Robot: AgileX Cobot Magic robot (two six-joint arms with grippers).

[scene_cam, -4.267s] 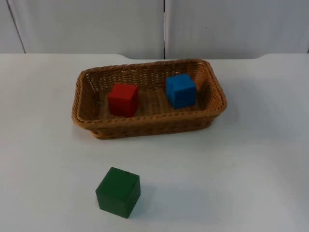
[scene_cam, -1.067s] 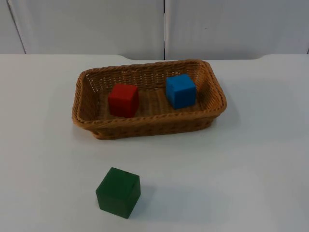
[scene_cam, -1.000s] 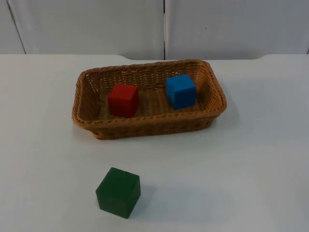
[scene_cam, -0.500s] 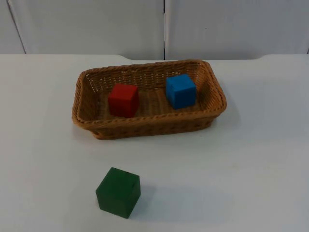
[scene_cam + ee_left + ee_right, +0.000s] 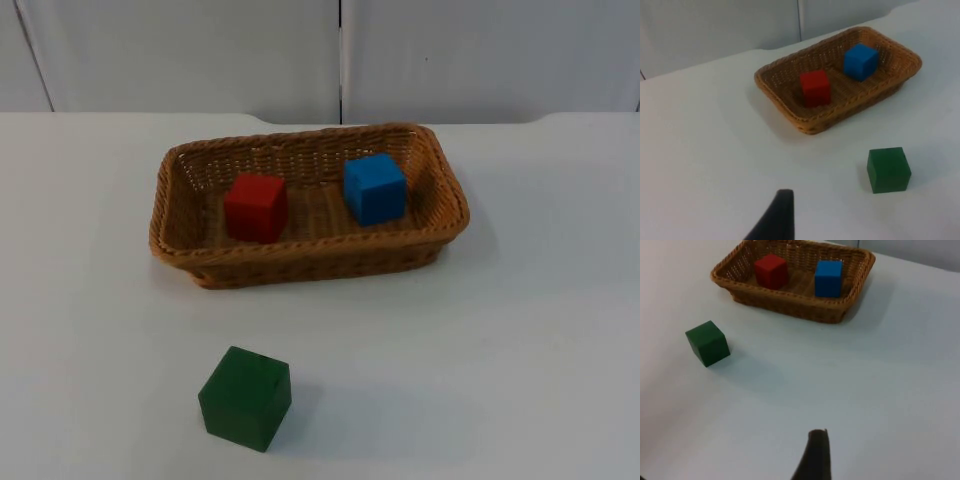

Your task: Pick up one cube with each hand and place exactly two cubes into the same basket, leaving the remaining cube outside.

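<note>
A brown wicker basket point(image 5: 190, 250) stands at the middle of the table toward the back. Inside it a red cube point(image 5: 255, 207) rests at the left and a blue cube point(image 5: 375, 188) at the right, a gap between them. A green cube point(image 5: 245, 398) sits alone on the white table in front of the basket, toward the left. My left gripper point(image 5: 777, 220) hangs well back from the basket point(image 5: 805, 125) and from the green cube point(image 5: 888, 169), holding nothing. My right gripper point(image 5: 812, 457) waits likewise, far from the green cube point(image 5: 708, 343) and the basket point(image 5: 790, 302).
The white table top point(image 5: 500, 350) stretches out on all sides of the basket. A grey partition wall point(image 5: 340, 55) closes it off at the back.
</note>
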